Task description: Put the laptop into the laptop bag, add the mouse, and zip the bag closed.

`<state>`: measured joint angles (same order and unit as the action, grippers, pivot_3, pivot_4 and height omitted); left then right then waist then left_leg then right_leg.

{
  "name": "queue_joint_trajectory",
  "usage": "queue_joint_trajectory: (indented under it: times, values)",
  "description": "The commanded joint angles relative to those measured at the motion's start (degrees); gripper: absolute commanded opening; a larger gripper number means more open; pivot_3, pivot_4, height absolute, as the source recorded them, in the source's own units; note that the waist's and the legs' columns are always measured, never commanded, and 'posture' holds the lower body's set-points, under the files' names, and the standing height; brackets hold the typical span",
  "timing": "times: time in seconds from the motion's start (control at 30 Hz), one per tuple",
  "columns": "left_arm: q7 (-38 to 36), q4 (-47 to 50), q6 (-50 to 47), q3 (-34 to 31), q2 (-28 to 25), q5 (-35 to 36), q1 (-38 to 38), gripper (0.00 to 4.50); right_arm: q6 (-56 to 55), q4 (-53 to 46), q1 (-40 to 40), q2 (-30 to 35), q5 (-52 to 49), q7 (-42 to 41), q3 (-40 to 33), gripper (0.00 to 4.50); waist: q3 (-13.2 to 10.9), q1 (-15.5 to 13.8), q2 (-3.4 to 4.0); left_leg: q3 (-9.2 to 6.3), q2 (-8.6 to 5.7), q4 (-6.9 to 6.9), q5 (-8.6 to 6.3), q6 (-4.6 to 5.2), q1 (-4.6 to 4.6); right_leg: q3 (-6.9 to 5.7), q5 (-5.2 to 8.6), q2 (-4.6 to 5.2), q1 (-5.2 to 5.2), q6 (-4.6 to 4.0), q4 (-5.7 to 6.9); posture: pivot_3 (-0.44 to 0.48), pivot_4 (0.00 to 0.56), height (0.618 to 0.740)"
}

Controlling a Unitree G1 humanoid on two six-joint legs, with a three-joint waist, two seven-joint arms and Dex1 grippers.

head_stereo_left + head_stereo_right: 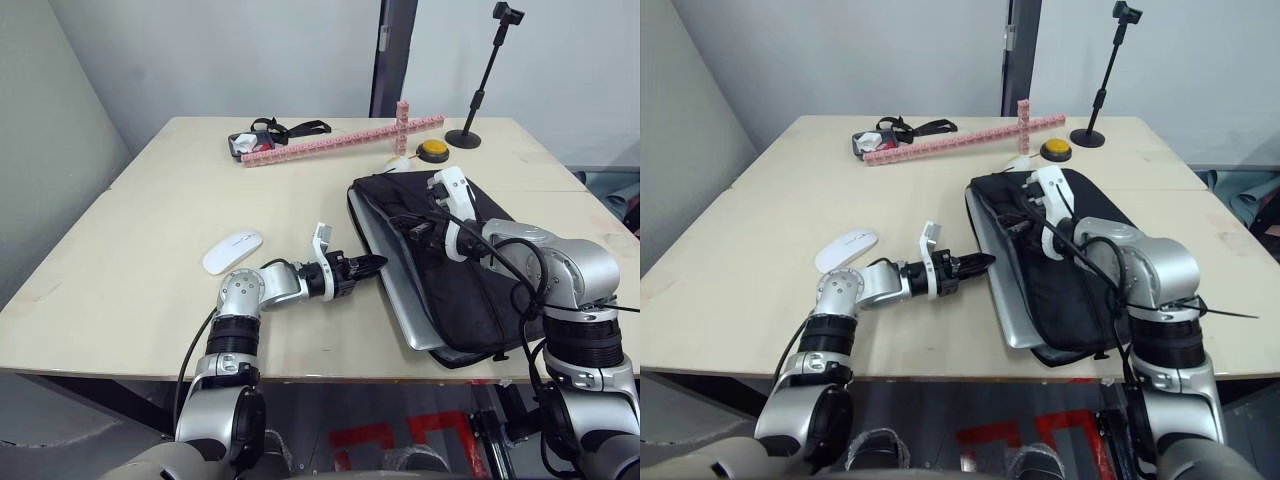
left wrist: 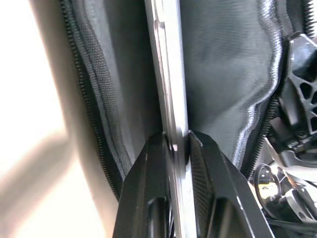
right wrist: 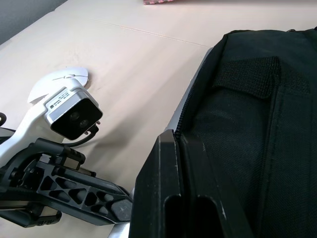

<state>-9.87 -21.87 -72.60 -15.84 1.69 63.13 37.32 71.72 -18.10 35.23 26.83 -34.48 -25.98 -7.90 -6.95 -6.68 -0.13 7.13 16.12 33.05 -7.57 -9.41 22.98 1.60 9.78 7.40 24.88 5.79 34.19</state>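
Nearest the camera, on the wooden table (image 1: 150, 220): silver-grey laptop (image 1: 400, 285) lying flat, mostly tucked inside the open black laptop bag (image 1: 450, 260), long left edge and near corner still poking out. Pinched along that exposed edge by the left gripper (image 1: 372, 265), black fingers (image 2: 153, 168) pressed onto the thin metal from both sides, as seen from the left wrist, with the bag's zipper teeth running alongside. Bag's upper flap clamped by the right gripper (image 1: 1018, 212), fingers (image 3: 171, 168) closed tight on the fabric rim beside the zipper, near the flat handle strap (image 3: 245, 74); flap raised slightly off the laptop. Right arm reaching across the top of the bag from the robot's right.

Left of the left arm, well apart from the bag: glossy white mouse (image 1: 232, 251), resting alone on bare tabletop, untouched.

Farther back: long bar of pink blocks (image 1: 340, 140) laid diagonally, crossed by a short upright pink piece. At its left end, a small dark device with black straps (image 1: 275, 130). Just behind the bag's far corner, a yellow round button (image 1: 433, 150) on a black base, and a small white object beside it, too small to name. At the table's far right, a black stand (image 1: 480, 85) on a round foot, an empty holder at its top.
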Motion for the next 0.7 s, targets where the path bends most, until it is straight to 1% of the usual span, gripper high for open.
queue_joint_trajectory:
  times: [0.03, 0.2, 0.33, 0.7]
  values:
    - [-1.25, 2.00, -0.42, -1.27, 1.26, 1.83, 1.92, 0.12, -0.78, -1.43, 1.12, 0.62, -1.26, -0.42, -0.99, 0.00, 0.00, 0.00, 0.00, 0.00, 0.00, 0.00, 0.00, 0.00, 0.00, 0.00, 0.00, 0.00, 0.00, 0.00, 0.00, 0.000, 0.150, 0.740]
    - [-0.50, 0.59, -0.36, -3.42, 3.45, 3.00, 3.67, 0.12, 0.56, -2.62, 1.51, -0.74, -3.06, -0.22, -1.21, 0.00, 0.00, 0.00, 0.00, 0.00, 0.00, -0.01, 0.00, 0.00, 0.00, 0.00, 0.00, 0.00, 0.00, 0.00, -0.01, 0.000, 0.150, 0.740]
    - [-1.94, -2.14, 1.28, -1.97, 5.36, 0.03, 5.83, 0.12, 1.88, -3.31, 2.14, -2.50, -4.49, 0.61, -1.26, 0.00, 0.00, -0.02, 0.01, 0.00, 0.00, -0.01, 0.01, 0.01, 0.01, 0.00, 0.00, 0.00, 0.02, 0.00, -0.01, 0.000, 0.150, 0.740]
    - [-7.42, -8.84, 4.71, 0.99, 7.88, -7.04, 9.86, 0.12, 4.90, -4.08, 4.65, -6.99, -6.46, 3.34, -2.43, 0.00, -0.01, 0.33, 0.02, 0.00, 0.00, -0.04, 0.03, 0.04, 0.05, -0.01, 0.00, 0.00, 0.05, 0.01, -0.02, 0.000, 0.150, 0.740]
